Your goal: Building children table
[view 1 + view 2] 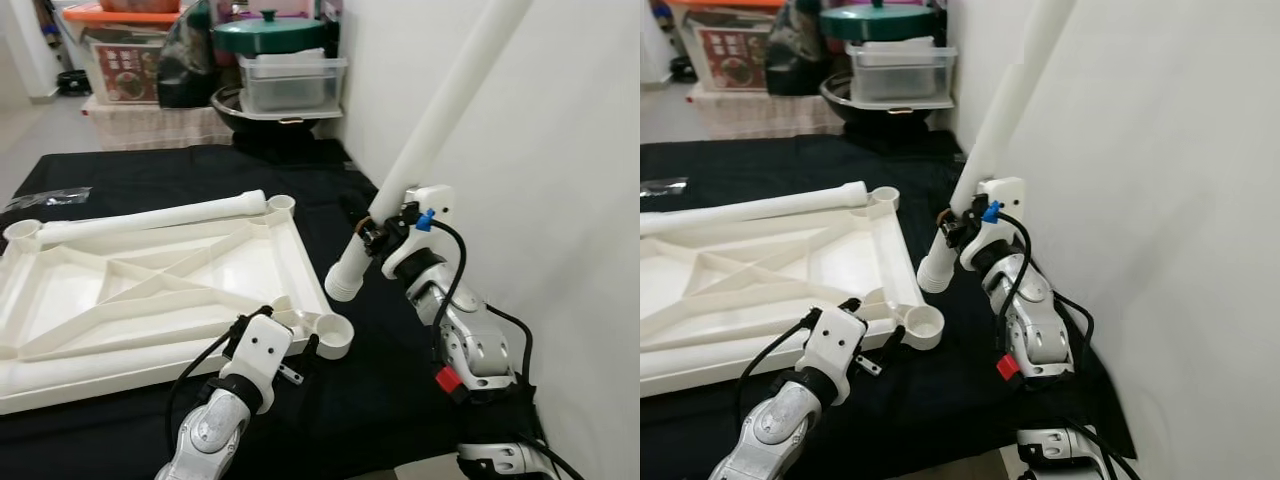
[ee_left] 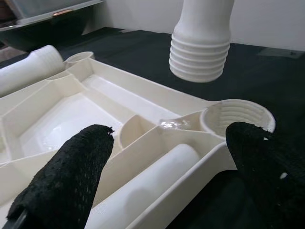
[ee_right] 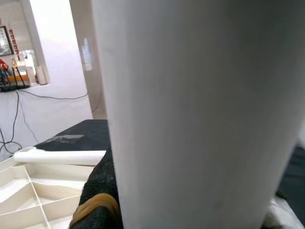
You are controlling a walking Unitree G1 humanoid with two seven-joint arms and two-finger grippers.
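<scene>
Two claws: right claw grips leg; left claw wide at tabletop corner.

Table leg top and tabletop left edge cropped.

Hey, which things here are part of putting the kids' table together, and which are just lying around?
Part of the job:
- white tabletop, underside up
- corner socket
- table leg gripped in the right pincer
- spare leg lying on the tabletop
- left pincer, open at the corner

Lying about:
- green pot
- clear plastic box
- red-labelled box
</scene>
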